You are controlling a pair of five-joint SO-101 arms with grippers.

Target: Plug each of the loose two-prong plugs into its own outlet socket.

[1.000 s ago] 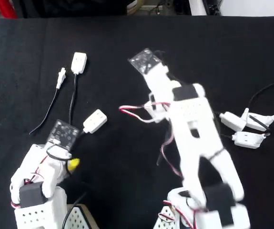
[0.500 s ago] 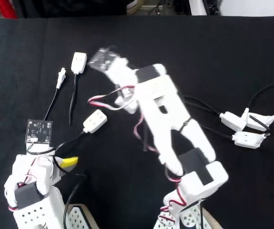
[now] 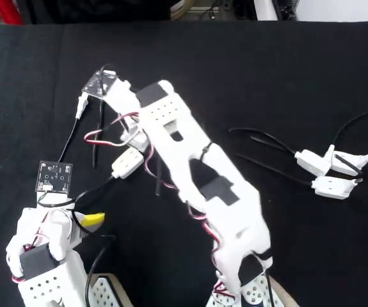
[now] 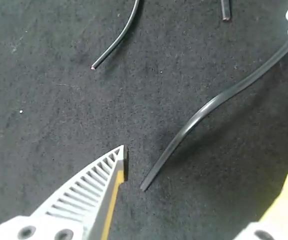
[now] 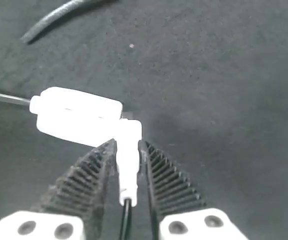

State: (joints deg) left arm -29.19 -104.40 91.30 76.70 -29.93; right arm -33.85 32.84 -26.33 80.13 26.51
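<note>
Right claw (image 5: 128,146) is clamped on 1 slim white plug (image 5: 128,150), pads against both its sides, cord trailing back toward the wrist. Plug's long axis runs w/ the fingers. Its head touches the target socket (image 5: 78,117) at the end opposite that socket's cord, but the socket lies crosswise, so I'd judge the 2 axes need lining up before any push. Left claw (image 4: 206,165) gapes wide, empty, well apart from target socket on the arm-base side; right arm is far nearer. Count: 2 plugs, 1 target socket, 1 spare socket (image 3: 127,162) near it, plus 3 white corded pieces (image 3: 334,187) well apart from it, type unclear.
</note>
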